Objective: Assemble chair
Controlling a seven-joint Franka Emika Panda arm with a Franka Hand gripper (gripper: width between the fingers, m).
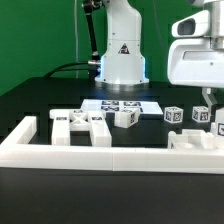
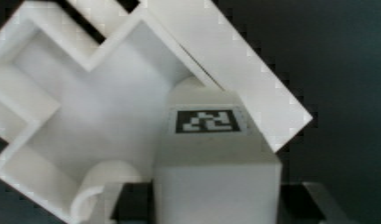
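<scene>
White tagged chair piece (image 2: 213, 165) sits clamped in the pincer (image 1: 207, 105) near the edge of the border frame (image 1: 110, 158).

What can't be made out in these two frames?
- Fingertips of the gripper: exterior view, past the right edge, out of frame.
- Tags on the marker board: exterior view, too small.
</scene>
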